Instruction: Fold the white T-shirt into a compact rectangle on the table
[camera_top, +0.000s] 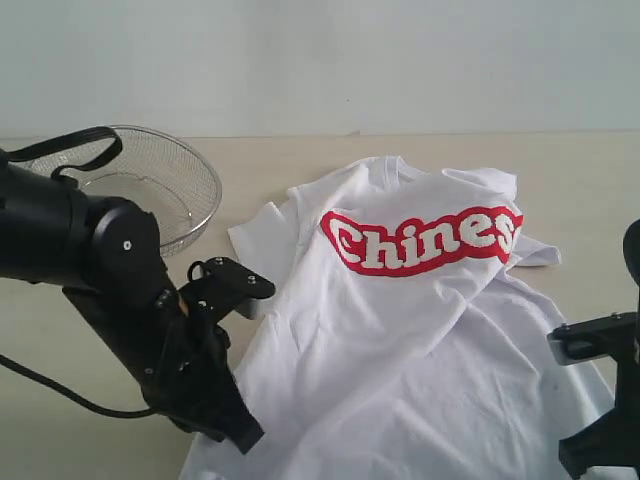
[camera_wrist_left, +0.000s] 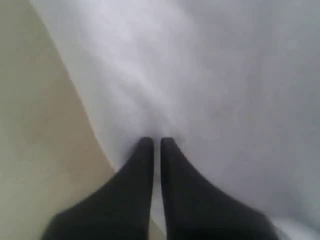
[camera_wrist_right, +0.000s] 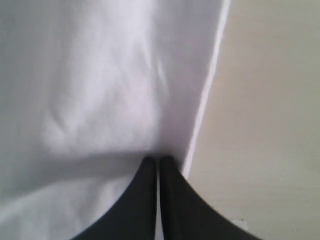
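The white T-shirt (camera_top: 400, 340) lies spread on the table (camera_top: 590, 180), white lettering on a red background facing up, with its lower part towards the near edge. My left gripper (camera_wrist_left: 156, 142) is shut on the shirt's cloth just inside its side edge, and white fabric shows in the thin slit between the fingers (camera_wrist_left: 140, 170). In the exterior view it sits at the shirt's near-left corner (camera_top: 245, 438). My right gripper (camera_wrist_right: 159, 160) is shut on the cloth beside the opposite hemmed edge (camera_wrist_right: 207, 100). The right arm (camera_top: 610, 430) stands at the near-right corner.
A round silver wire-mesh basket (camera_top: 160, 180) stands at the back left, behind the left arm (camera_top: 90, 240). A black cable (camera_top: 60, 395) trails over the table at the near left. Bare tabletop shows beside the shirt in both wrist views (camera_wrist_left: 35, 130) (camera_wrist_right: 270, 115).
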